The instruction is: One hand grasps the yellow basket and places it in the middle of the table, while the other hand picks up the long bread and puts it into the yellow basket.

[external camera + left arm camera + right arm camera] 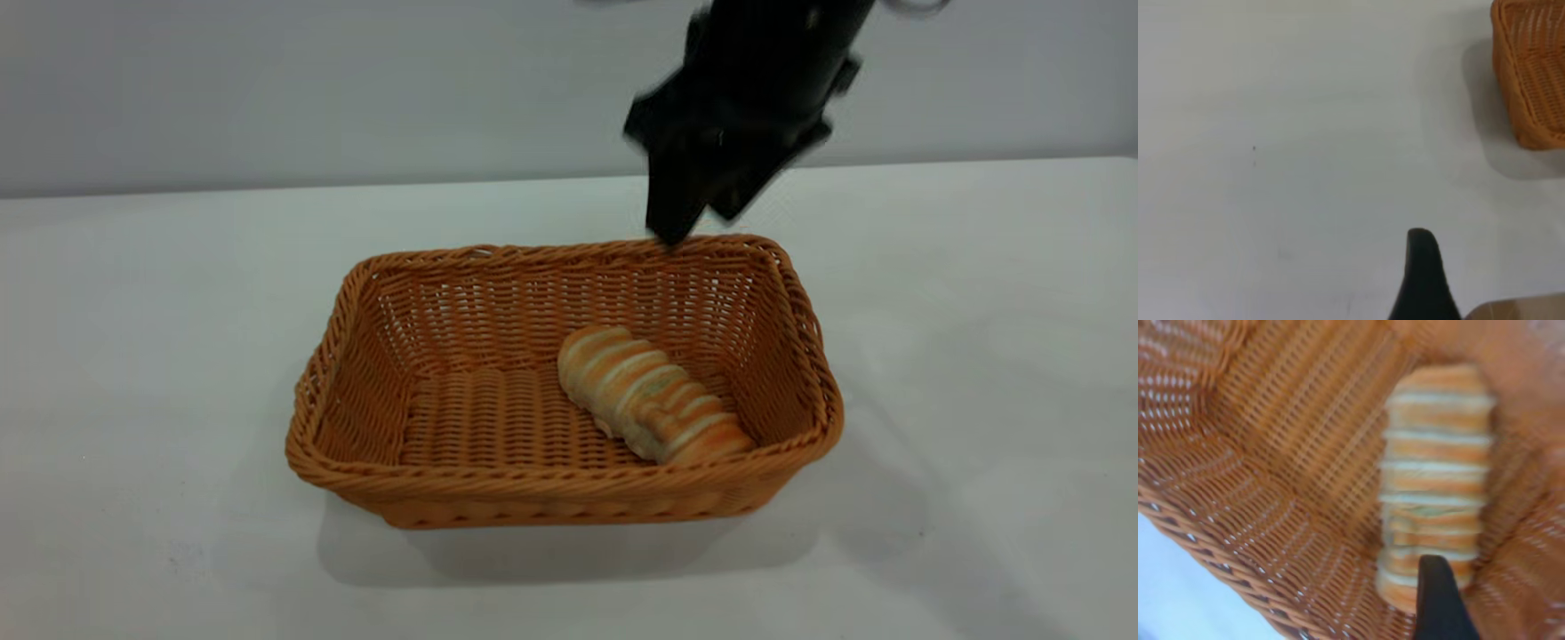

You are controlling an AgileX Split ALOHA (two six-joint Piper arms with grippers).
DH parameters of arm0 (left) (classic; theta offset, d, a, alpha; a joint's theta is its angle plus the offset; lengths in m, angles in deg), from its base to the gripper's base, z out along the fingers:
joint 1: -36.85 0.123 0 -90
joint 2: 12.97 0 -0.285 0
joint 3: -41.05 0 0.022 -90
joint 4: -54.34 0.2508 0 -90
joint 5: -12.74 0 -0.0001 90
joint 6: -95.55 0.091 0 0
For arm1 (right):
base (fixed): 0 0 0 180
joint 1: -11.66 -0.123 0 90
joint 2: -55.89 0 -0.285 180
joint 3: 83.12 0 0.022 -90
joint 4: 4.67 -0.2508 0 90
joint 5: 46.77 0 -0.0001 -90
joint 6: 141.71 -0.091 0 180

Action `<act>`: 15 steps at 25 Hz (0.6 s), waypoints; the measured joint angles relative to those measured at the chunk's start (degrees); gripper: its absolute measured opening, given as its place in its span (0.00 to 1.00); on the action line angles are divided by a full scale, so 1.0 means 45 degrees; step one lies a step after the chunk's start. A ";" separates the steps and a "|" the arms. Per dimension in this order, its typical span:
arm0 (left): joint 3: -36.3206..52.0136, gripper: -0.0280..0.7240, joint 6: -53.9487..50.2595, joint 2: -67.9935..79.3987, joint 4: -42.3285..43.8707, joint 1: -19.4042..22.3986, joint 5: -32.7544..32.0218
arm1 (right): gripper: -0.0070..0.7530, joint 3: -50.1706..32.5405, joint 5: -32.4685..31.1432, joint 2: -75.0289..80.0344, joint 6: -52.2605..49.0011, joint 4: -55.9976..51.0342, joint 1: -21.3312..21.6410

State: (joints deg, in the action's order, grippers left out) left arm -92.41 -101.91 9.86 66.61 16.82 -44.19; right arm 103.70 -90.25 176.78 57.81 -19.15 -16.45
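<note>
The yellow basket (498, 484) stands in the middle of the white table (160, 356). The long bread (649, 396) lies on the basket's floor toward its right end, with nothing holding it. My right gripper (707, 218) hangs just above the basket's far rim, open and empty. In the right wrist view one black finger (1438, 600) shows over the long bread (1435, 480). My left gripper (1451, 280) is out of the exterior view. It hovers open over bare table, with one finger (1423, 273) showing and a corner of the yellow basket (1535, 73) farther off.
A plain grey wall (267, 80) runs behind the table's far edge. White tabletop extends on every side of the basket. A tan surface (1518, 310) shows at the corner of the left wrist view.
</note>
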 joint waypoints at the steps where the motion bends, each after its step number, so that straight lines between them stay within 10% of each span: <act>1: 0.0090 0.81 0.0000 -0.0246 0.0000 0.0000 -0.0090 | 0.66 0.0000 -0.0100 -0.0313 -0.0192 0.0252 0.0000; 15: 0.0289 0.81 0.0000 -0.2041 0.0011 0.0000 -0.0711 | 0.66 -0.0092 -0.2618 -0.4308 -0.3469 0.4018 0.0000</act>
State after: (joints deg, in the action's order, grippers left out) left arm -91.11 -101.91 0.67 66.66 16.82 -47.40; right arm 103.29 -102.03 157.39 42.20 -1.07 -16.45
